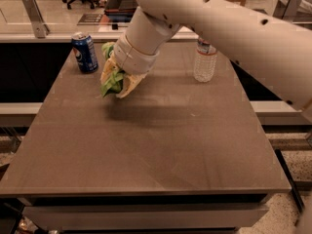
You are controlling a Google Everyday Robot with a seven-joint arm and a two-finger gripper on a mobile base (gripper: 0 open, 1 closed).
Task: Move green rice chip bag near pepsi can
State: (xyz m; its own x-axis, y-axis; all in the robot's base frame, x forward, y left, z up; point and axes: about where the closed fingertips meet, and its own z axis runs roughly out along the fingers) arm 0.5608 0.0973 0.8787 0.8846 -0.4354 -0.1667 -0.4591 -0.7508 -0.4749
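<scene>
Pincer (121, 87) clamped on the green rice chip bag (111, 84), which is crumpled in my grip and held just off the table (161, 145); the shadow underneath suggests a gap. The bag hangs just beside the pepsi can (85, 52), not touching. I carry it low, probably for a short drop here. Water bottle (204, 60) well apart, no clash.

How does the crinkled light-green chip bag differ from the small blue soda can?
The crinkled light-green chip bag is crumpled and gripped in the claw, seemingly off the dark table; the small blue soda can stands upright on it. The bag is soft and shapeless; the can is a rigid cylinder. Both are near the table's far corner.
</scene>
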